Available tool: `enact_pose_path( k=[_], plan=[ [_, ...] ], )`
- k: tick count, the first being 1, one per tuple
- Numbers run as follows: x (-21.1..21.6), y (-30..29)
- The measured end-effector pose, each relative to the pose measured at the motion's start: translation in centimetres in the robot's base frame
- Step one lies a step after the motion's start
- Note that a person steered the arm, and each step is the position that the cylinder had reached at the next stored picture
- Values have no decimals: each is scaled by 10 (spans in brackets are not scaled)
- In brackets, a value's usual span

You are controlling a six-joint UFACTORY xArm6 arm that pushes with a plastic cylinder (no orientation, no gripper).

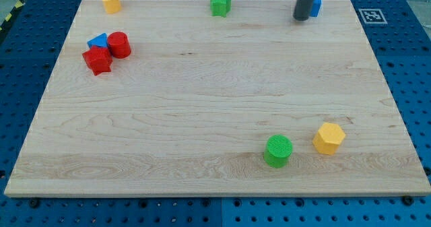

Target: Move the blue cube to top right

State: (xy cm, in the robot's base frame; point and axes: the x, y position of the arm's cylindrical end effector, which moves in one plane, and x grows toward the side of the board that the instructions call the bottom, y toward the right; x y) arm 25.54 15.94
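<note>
Bench (202, 92) with rod; no pincer shows, so its state cannot be told. My tip (300, 17) touches the blue cube (316, 5), just left of it.
</note>
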Motion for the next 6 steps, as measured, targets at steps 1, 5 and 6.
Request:
enact_pose_path(
  k=[1,5,6],
  plan=[
    [-12,-21],
    [-35,23],
    [-35,28]
  ],
)
